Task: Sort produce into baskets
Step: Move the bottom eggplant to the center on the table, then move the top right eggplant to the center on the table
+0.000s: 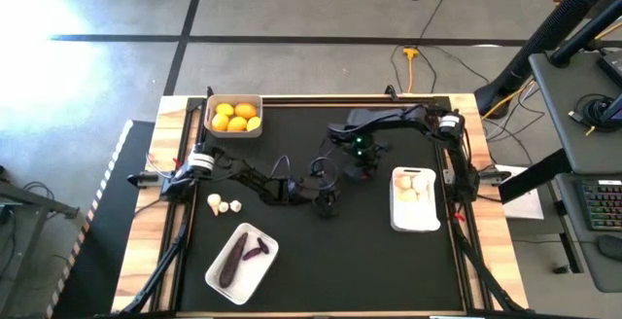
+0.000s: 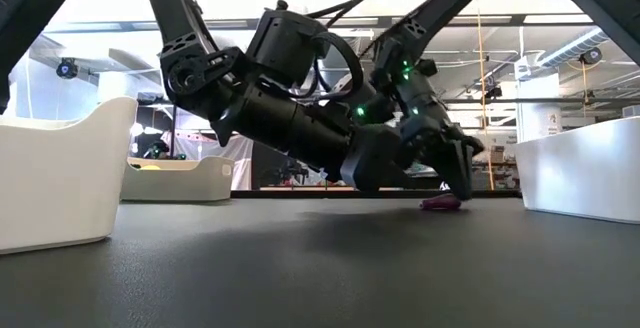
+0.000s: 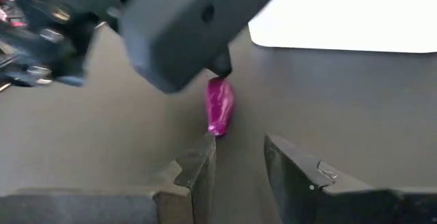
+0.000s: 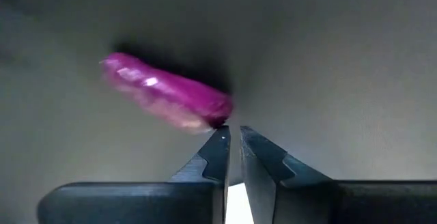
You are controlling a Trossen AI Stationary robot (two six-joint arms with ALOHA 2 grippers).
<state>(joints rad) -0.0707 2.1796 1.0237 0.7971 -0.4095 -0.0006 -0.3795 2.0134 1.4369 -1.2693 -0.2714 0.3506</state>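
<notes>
Showing only wrist-side: purple eggplant (image 4: pixel 167 98)

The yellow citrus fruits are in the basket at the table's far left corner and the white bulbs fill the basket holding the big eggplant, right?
Not quite. The citrus fruits part is right, but the high view shows the eggplant basket holds only eggplants; bulbs sit in the right-hand basket.

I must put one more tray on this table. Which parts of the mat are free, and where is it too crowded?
Free: the mat's near right corner, between the eggplant tray and the garlic tray; also the far strip right of the citrus tray. Crowded: the centre, where the left gripper and right gripper meet over a small purple eggplant, and beside the loose garlic bulbs.
</notes>
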